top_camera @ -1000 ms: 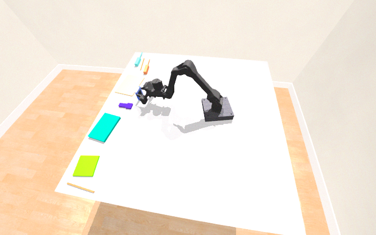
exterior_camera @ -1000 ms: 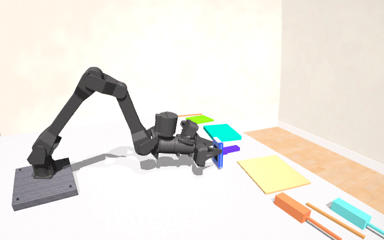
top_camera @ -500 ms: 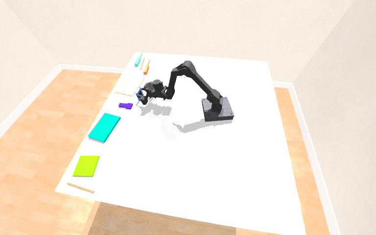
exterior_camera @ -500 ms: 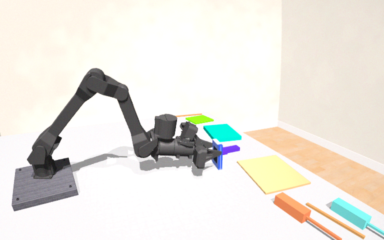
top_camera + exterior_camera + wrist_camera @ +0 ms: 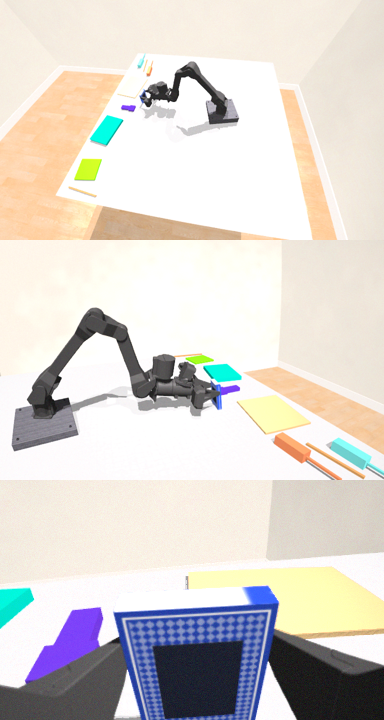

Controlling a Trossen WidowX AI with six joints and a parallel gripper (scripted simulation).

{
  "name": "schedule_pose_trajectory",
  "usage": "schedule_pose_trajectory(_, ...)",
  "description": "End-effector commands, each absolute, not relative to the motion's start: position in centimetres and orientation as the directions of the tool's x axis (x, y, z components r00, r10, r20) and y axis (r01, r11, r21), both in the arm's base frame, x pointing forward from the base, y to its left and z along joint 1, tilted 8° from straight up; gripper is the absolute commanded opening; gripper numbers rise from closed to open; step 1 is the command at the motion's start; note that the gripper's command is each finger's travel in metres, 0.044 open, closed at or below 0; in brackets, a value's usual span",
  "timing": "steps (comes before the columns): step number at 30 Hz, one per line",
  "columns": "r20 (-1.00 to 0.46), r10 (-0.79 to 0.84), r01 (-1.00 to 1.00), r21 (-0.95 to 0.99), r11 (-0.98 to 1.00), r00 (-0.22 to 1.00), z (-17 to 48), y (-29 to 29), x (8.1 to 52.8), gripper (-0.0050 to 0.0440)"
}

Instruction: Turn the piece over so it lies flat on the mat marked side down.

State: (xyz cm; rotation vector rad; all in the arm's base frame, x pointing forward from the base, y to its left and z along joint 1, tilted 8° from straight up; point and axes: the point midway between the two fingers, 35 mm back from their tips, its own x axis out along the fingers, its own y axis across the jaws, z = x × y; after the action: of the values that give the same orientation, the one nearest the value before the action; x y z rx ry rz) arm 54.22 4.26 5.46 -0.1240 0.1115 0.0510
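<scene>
A dark robot arm (image 5: 70,346) is reaching low across the white table (image 5: 141,443). Its fingers are pinching a blue patterned piece (image 5: 197,660) by its side edges, holding it upright on edge, patterned face toward the wrist, likely mid-turn. A purple block (image 5: 229,389) and yellow sheet (image 5: 271,413) are lying just beyond.

A purple block (image 5: 128,107) lies between a pale yellow board (image 5: 132,86) and a cyan slab (image 5: 106,129). Further along sit a lime slab (image 5: 88,169) and a thin orange stick (image 5: 82,191). Orange (image 5: 291,447) and cyan (image 5: 350,453) handled blocks rest beyond the board.
</scene>
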Motion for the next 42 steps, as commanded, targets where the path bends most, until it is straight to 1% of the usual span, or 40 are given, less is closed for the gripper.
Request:
schedule_pose_trajectory(1, -0.122, 0.042, -0.057, -0.124, 0.991, 0.992, 5.1, 4.2, 53.8, 0.0000)
schedule_pose_trajectory(14, -0.115, 0.043, -0.057, -0.122, 0.991, 0.992, 5.1, 4.2, 53.7, 0.0000)
schedule_pose_trajectory(22, -0.127, 0.040, -0.056, -0.127, 0.990, 0.991, 4.9, 4.1, 52.9, 0.0000)
schedule_pose_trajectory(31, -0.114, 0.043, -0.057, -0.122, 0.991, 0.993, 5.0, 4.1, 53.2, 0.0000)
schedule_pose_trajectory(42, -0.127, 0.040, -0.056, -0.127, 0.990, 0.991, 4.8, 4.1, 52.4, 0.0000)
